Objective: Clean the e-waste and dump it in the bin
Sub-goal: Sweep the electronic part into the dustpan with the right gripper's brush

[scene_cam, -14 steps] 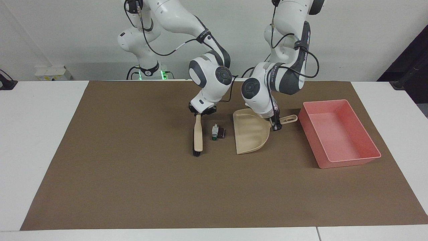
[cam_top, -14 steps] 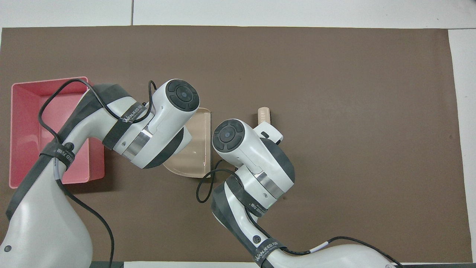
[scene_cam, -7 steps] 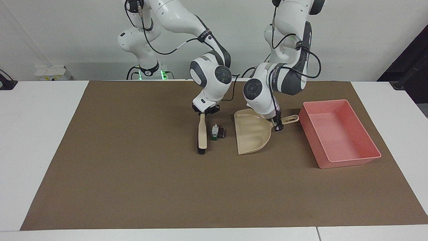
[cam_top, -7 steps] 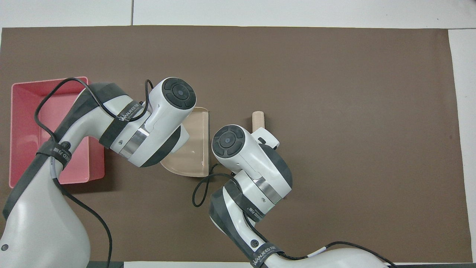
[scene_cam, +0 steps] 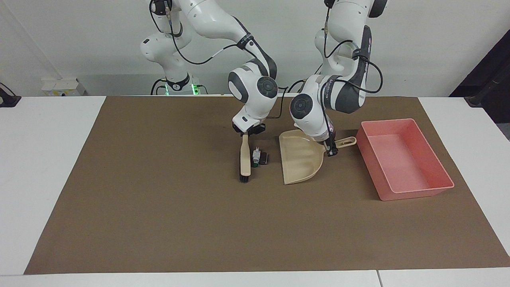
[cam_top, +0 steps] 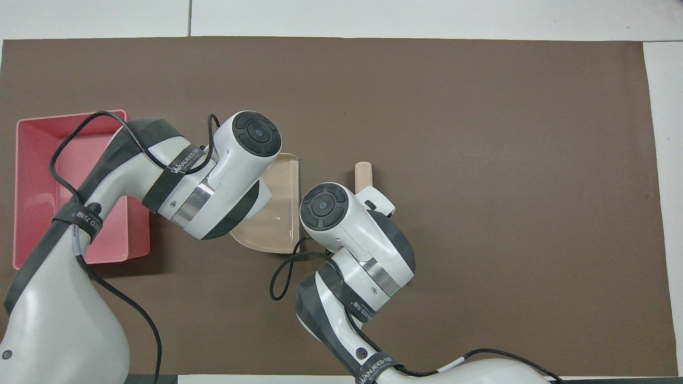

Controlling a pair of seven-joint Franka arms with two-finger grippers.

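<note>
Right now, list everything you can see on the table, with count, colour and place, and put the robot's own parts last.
Mat: one, brown, covering the white table.
Brush: one, beige with dark bristles, beside the parts, toward the right arm's end.
Electronic parts: two, one white with a green end, one dark, between brush and dustpan.
Dustpan: one, beige, between parts and tray.
Tray: one, pink, toward the left arm's end.
Right gripper: shut on the brush handle.
Left gripper: shut on the dustpan handle.
</note>
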